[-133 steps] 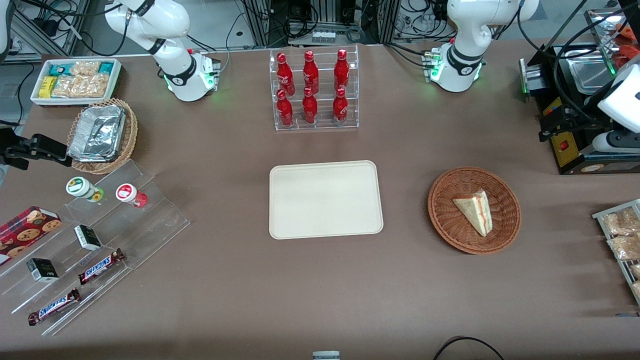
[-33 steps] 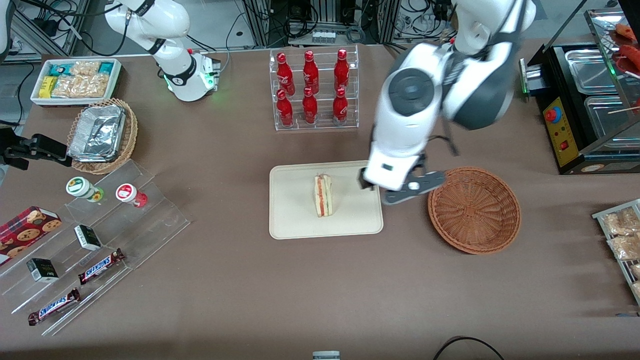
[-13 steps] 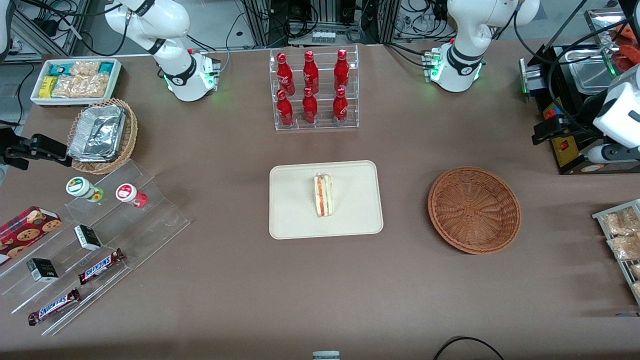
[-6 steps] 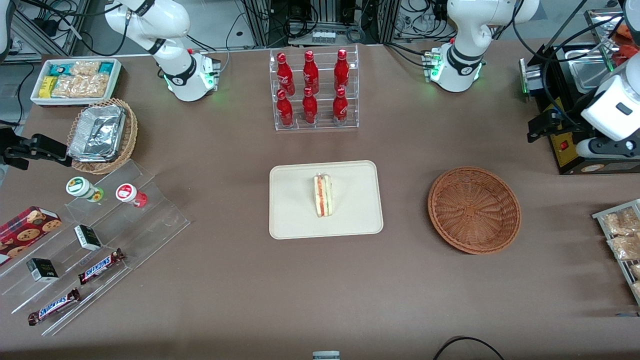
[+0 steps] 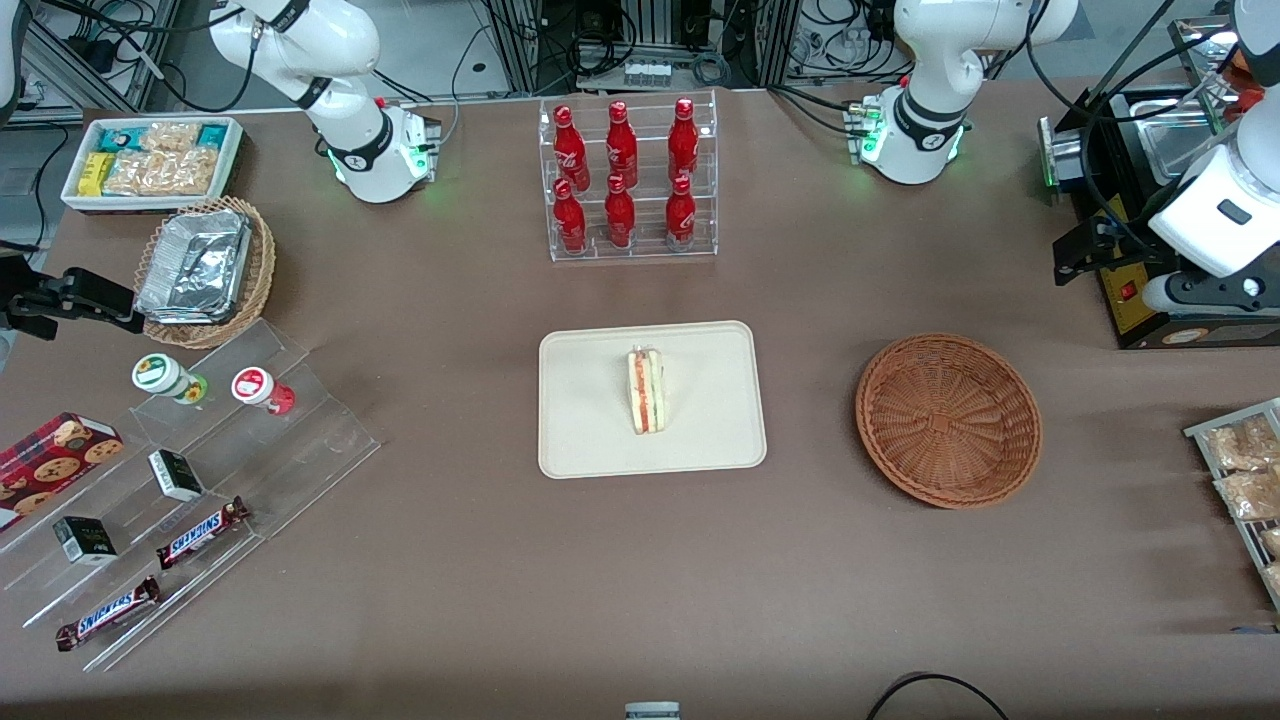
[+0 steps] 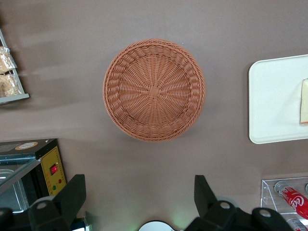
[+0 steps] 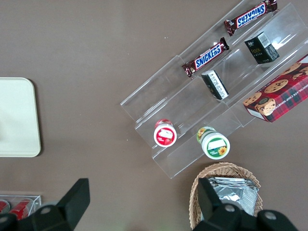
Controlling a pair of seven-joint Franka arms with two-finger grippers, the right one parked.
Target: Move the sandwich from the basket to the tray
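The sandwich [image 5: 646, 390] stands on its edge in the middle of the cream tray [image 5: 700, 440], red and green filling facing up. The reddish-brown wicker basket [image 5: 948, 420] sits beside the tray toward the working arm's end and holds nothing. My gripper [image 5: 1080, 255] hangs high over the table edge at that end, farther from the front camera than the basket. It is open, with nothing between its fingers. The left wrist view shows the empty basket [image 6: 154, 90], a corner of the tray [image 6: 274, 101], a sliver of the sandwich [image 6: 304, 101] and the spread gripper [image 6: 137, 192].
A clear rack of red bottles [image 5: 627, 180] stands farther back than the tray. A black box with a red button [image 5: 1140, 290] sits just under my gripper. Snack packets on a rack [image 5: 1245, 480] lie near the basket. A stepped acrylic shelf [image 5: 200, 480] occupies the parked arm's end.
The sandwich went from the basket to the tray and was let go. My arm has since pulled back to the table's end; in the last second the gripper only drifted slightly.
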